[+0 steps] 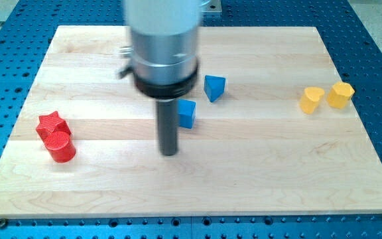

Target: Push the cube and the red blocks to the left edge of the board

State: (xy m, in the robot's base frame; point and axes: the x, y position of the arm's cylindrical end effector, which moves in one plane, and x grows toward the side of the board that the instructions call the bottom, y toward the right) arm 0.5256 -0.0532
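Camera view: wooden board [257,172] on a blue table.
Blue cube [187,113]: mid-board, just right of my tip [170,153], slightly above.
Red blocks: star [50,124] touching cylinder [61,145], near left edge.
My tip: bare rod, holds nothing.
Blue wedge-like block [214,87]: up-right of cube.
Yellow blocks [312,100] [341,95]: far right.
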